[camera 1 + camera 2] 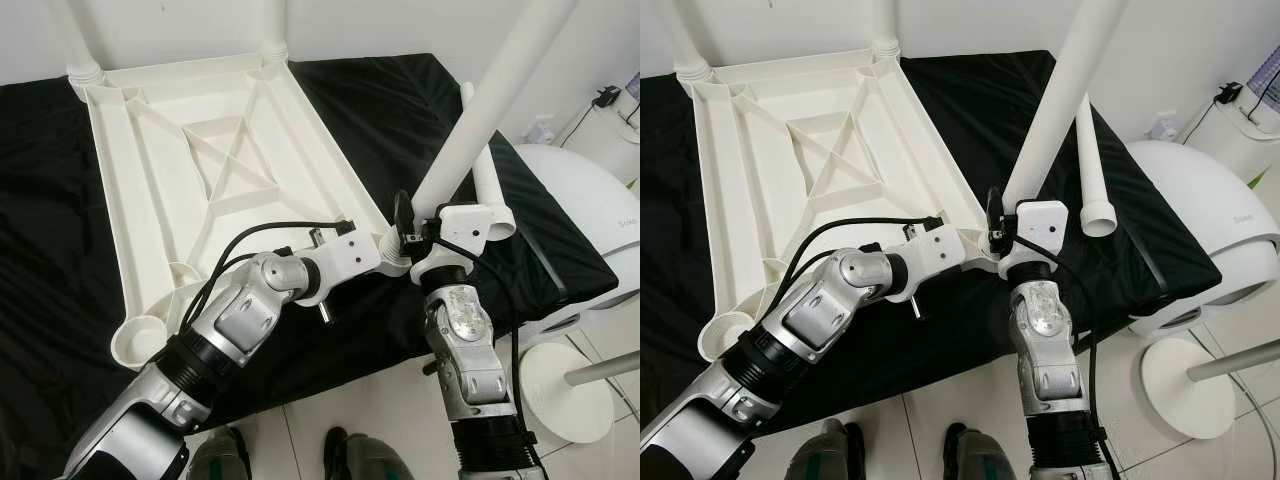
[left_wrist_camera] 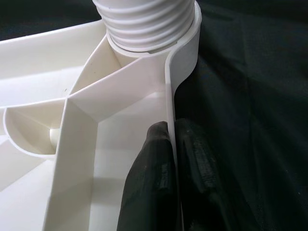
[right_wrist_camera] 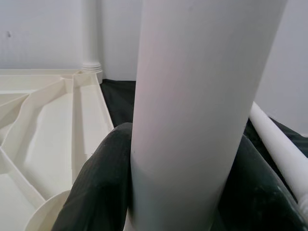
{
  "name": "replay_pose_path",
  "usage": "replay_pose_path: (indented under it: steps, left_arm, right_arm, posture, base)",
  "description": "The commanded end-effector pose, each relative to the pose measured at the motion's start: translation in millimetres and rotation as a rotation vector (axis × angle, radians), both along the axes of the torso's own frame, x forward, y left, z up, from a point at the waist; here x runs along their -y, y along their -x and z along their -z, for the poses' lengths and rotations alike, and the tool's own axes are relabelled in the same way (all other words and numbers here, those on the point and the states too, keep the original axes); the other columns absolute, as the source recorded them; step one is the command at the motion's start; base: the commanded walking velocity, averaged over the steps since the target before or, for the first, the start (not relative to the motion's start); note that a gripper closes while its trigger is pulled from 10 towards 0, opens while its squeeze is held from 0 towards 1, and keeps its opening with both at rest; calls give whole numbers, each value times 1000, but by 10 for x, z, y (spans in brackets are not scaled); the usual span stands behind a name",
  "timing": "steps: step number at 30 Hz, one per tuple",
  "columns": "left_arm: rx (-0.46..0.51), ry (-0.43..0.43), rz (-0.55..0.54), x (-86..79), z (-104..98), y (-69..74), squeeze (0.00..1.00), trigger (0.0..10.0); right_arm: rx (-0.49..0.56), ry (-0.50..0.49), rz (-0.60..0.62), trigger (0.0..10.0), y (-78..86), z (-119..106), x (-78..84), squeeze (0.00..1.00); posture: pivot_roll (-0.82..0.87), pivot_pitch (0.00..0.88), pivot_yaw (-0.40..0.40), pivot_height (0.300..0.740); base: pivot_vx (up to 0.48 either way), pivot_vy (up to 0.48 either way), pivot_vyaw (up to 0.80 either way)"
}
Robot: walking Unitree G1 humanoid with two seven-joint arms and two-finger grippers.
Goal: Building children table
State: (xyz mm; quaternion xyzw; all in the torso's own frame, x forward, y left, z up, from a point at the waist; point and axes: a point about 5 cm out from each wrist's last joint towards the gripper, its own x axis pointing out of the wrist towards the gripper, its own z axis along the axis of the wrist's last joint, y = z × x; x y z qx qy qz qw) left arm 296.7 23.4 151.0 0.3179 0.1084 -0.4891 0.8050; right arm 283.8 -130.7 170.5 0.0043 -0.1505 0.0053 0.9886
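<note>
The white table top [image 1: 150, 180] lies upside down on a black cloth [image 1: 400, 110]. My right gripper [image 1: 425, 225] is shut on a white table leg [image 1: 490, 110] that stands tilted in the near right corner socket. In the right wrist view its fingers [image 3: 101, 178] wrap both sides of that leg [image 3: 192, 106]. My left gripper [image 1: 385, 250] is shut on the table top's rim [image 2: 169, 96] just beside that corner, one finger [image 2: 154, 183] inside the rim and one outside. The leg's threaded end [image 2: 144, 24] sits in the socket.
Two legs stand in the far corners [image 1: 85, 70] [image 1: 272, 40]. A loose leg [image 1: 1092, 170] lies on the cloth to the right. The near left socket [image 1: 140, 340] is open. A white rounded appliance [image 1: 590, 210] and a round stand base [image 1: 565, 390] are on the right floor.
</note>
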Motion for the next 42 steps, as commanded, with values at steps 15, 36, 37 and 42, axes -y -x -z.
replay_pose_path:
  steps: [15,36,37,42]
  left_arm:
    - [-32,-83,-68,-150,145,-31,0,10000]
    - [-27,-83,-32,-86,123,-38,0,10000]
    - [-27,-83,-31,-85,122,-38,0,10000]
    - [-26,-85,-20,-74,120,-34,0,10000]
  right_arm:
    - [-97,8,230,10000,1,223,122,0]
    - [-97,-29,345,10000,-15,240,141,0]
    - [-98,-35,345,10000,-13,243,140,0]
    - [-92,-56,308,10000,10,244,118,1000]
  posture:
    - [22,145,-37,740]
    - [-5,144,-4,740]
    - [-5,144,-4,740]
    - [-13,142,1,740]
  base:
    - [0,0,0]
    - [0,0,0]
    - [0,0,0]
    - [0,0,0]
